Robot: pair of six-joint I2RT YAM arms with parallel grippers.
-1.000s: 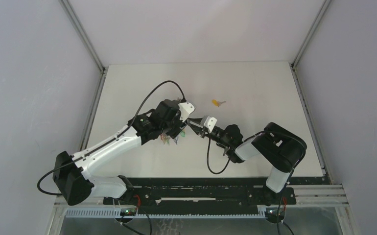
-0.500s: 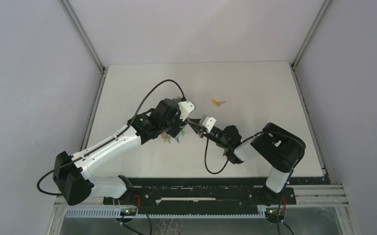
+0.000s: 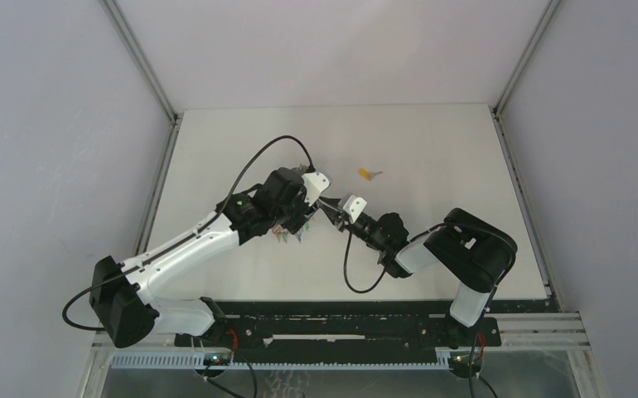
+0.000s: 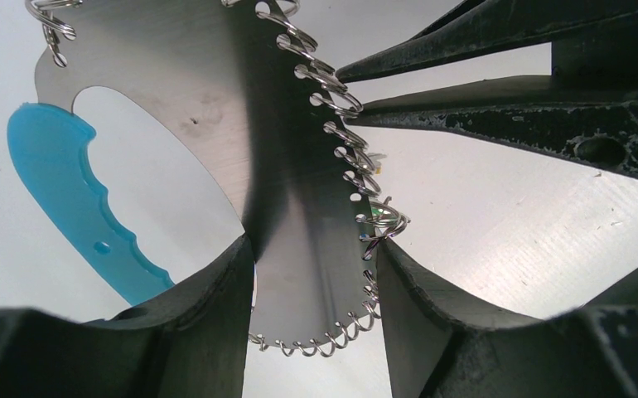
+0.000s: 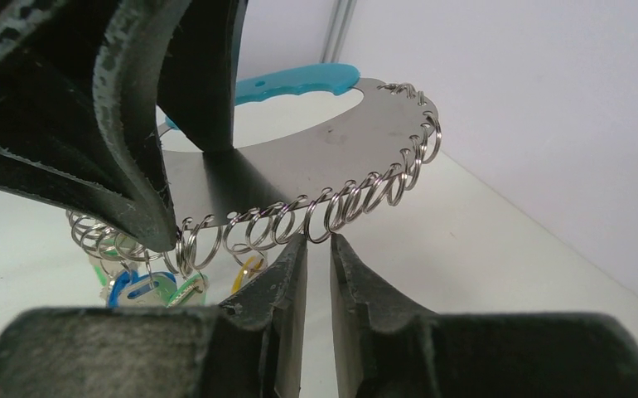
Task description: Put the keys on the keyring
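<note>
Where the two arms meet at the centre of the top view, the left end effector [image 3: 307, 201] and the right end effector [image 3: 329, 207] stand tip to tip over the table [image 3: 432, 141]. The keyring [image 3: 288, 235] hangs at the left end effector, showing as a small multicoloured cluster just below it. One yellow-tagged key [image 3: 369, 174] lies alone on the table, up and to the right of both end effectors and well apart from the keyring.

In the left wrist view, the left end effector is clenched on the keyring. Its two dark fingers [image 4: 208, 332] at the bottom of the frame press either side of a flat metal plate [image 4: 208, 91], which runs to the upper left. A blue grip [image 4: 75, 199] edges the plate's cut-out at the left, and a row of small split rings [image 4: 357, 178] follows its right edge. The right arm's fingers [image 4: 506, 116] enter from the upper right, their tips touching or just beside the rings near the top.

In the right wrist view, the right end effector's fingers [image 5: 278, 290] rise from the bottom centre, nearly together with a thin gap between them. The row of rings sits just above their tips. Whether they pinch a ring I cannot tell. The left fingers grip the plate at the upper left, and coloured tags [image 5: 142, 286] hang at the lower left.
</note>
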